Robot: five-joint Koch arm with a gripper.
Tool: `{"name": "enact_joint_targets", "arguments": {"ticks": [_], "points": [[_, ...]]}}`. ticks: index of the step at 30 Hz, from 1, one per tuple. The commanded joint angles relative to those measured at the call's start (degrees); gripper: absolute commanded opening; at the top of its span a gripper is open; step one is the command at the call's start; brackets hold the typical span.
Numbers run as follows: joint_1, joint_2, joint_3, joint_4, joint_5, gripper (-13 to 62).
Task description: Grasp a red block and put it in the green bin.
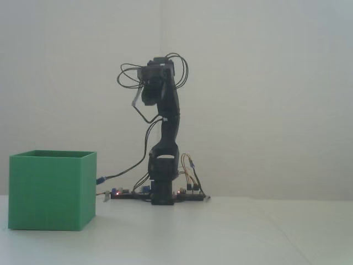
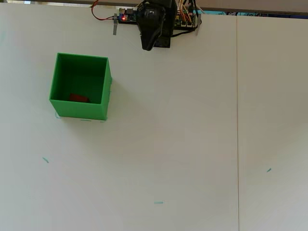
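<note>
The red block [image 2: 78, 97] lies on the floor of the green bin [image 2: 80, 111], near its front wall in the overhead view. The fixed view shows only the bin's [image 1: 52, 190] plain outer walls at the left; the block is hidden there. The black arm stands folded upright over its base. My gripper [image 2: 147, 44] hangs high above the table beside the base, well to the right of the bin and clear of it. In the fixed view the gripper [image 1: 148, 95] is a dark lump facing the camera, and its jaws overlap. Nothing shows between them.
A circuit board with coloured wires [image 2: 186, 19] sits by the arm's base [image 1: 163, 194] at the table's back edge. A thin seam [image 2: 237, 120] runs down the white table at the right. Small teal marks [image 2: 158, 202] dot the surface.
</note>
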Motion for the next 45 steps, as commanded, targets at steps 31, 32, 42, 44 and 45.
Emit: {"name": "enact_joint_targets", "arguments": {"ticks": [31,32,42,44,45], "points": [[-1.9,5.5,82.9,-62.8,4.5,35.2],[-1.9,5.5,85.3,-66.1,4.5,35.2],[-3.7,5.3,91.8,-74.9,4.5,34.8],[-3.9,5.1,91.8,-73.7,4.5,34.6],[-4.1,5.0,91.8,-71.6,4.5,34.6]]}}
